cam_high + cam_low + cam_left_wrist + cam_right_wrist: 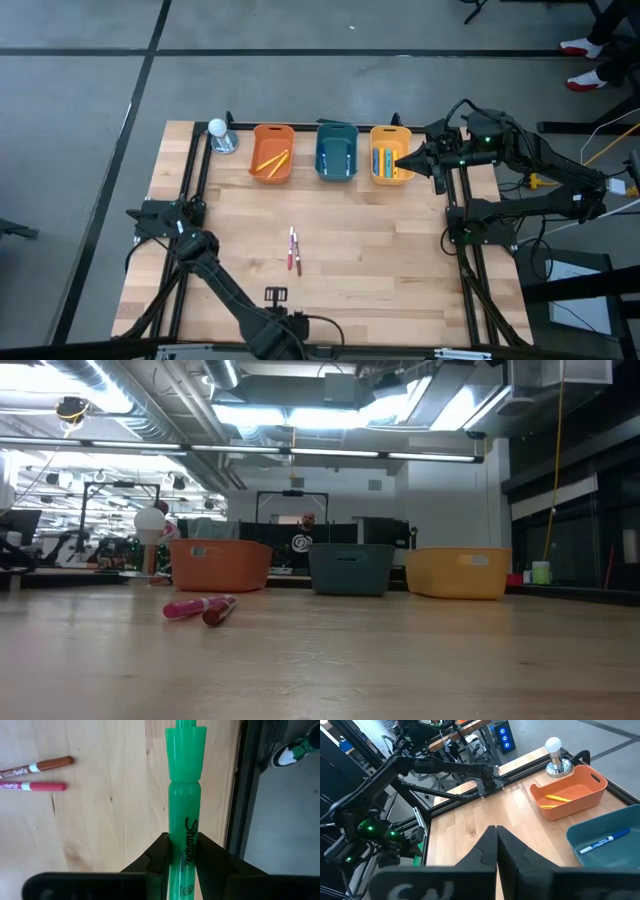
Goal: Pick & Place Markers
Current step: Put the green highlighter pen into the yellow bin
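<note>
My left pincer (181,855) sits at the near edge of the worktop (380,260), fingers clenched on a bright green stick (184,795), Sharpie print visible. The stick points out along the near edge toward the table frame.

Two markers lie loose mid-worktop, side by side and touching or nearly so: a red marker (292,247) and a brown-capped marker (297,255). In my left wrist view they show as the pink-red one (32,786) and the brown one (40,766), well apart from my left pincer, nothing gripping them.

My right pincer (496,845) has its fingers pressed together, holding nothing. In the high view it hovers at the far right, just beside the yellow bin (391,155).

Three bins in a row along the far edge:
- orange bin (272,155): yellow markers (270,161) inside
- teal bin (336,152): two blue markers (604,842) inside
- yellow bin: blue and teal markers (382,160) inside

White ball on a metal stand (220,135) near the far left corner, beside the orange bin.
</note>
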